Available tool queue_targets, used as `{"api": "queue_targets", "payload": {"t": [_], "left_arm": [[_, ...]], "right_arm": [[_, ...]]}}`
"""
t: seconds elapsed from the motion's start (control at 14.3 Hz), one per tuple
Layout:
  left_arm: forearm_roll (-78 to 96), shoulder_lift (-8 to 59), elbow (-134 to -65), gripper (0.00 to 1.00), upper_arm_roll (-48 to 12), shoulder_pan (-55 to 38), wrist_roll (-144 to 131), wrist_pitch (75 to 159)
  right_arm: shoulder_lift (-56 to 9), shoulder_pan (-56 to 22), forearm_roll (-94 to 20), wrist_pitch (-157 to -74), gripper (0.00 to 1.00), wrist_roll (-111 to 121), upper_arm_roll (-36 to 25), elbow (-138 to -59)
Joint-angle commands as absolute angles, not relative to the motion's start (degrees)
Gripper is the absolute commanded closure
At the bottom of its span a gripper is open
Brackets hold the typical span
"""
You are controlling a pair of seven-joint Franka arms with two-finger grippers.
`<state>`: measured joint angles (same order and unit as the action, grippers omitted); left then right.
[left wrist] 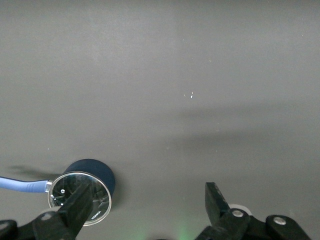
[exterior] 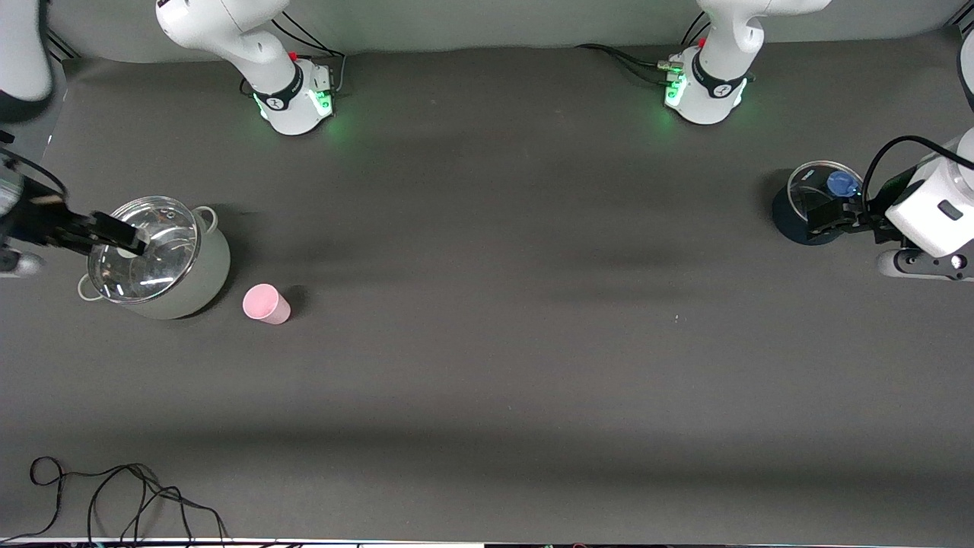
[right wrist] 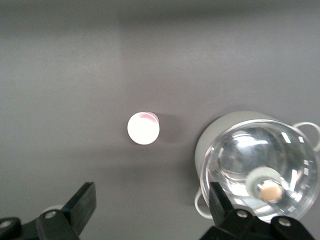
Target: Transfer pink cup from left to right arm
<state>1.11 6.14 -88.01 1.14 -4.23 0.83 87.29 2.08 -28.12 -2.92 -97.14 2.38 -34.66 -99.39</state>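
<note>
**Front view: bench stock, taken from the right arm's end to the left arm's end**

Right claw (exterior: 129,242): held over the lidded pot at the right arm's end of the bench. Its fingers are seen well apart in the right wrist view, with nothing between them.

Pot (exterior: 205,266): pale, two-handled, closed with a glass lid (exterior: 163,259) that carries a round knob.

Pink cup (exterior: 265,304): stood on the bench just beside the pot, a little nearer to the front camera, mouth up. It is touched by neither claw. In the right wrist view the cup (right wrist: 143,128) is seen from above, upright and apart from the pot (right wrist: 210,145).

Bench (exterior: 487,365): dark cloth. A loose black cable (exterior: 122,495) is coiled at the edge nearest the front camera.

Small dark pan (exterior: 787,221): set at the left arm's end, with a glass lid and a blue handle.

Left claw (exterior: 833,217): held over that pan, well apart from the cup. Its fingers are seen spread in the left wrist view, nothing gripped.

Step in hand: not settled by these pictures. A cup on the bench at the right arm's end, with both claws spread and off it, is consistent either with a cup set down after being passed or with one awaiting pickup. No next move is therefore entered.
</note>
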Motion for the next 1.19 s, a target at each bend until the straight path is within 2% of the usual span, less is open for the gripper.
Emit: {"api": "queue_targets", "payload": {"t": [0.0, 0.7, 0.77, 1.12], "left_arm": [[1.32, 6.68, -86.49, 0.00, 1.93, -4.92, -0.09, 86.22], [0.53, 7.65, -86.04, 0.00, 2.02, -4.83, -0.09, 86.84], [0.53, 7.65, -86.04, 0.00, 2.02, -4.83, -0.09, 86.84], [0.44, 7.56, -85.78, 0.00, 2.11, -4.83, -0.09, 87.45]], "right_arm": [[1.23, -28.39, -1.41, -91.69, 0.00, 2.11, -34.98, -93.62], [1.41, -27.08, -1.41, -88.33, 0.00, 2.81, -35.95, -93.08], [1.32, -25.16, -1.58, -88.24, 0.00, 2.64, -34.82, -93.16], [2.46, -9.08, -1.49, -87.98, 0.00, 2.73, -17.97, -93.43]]}}
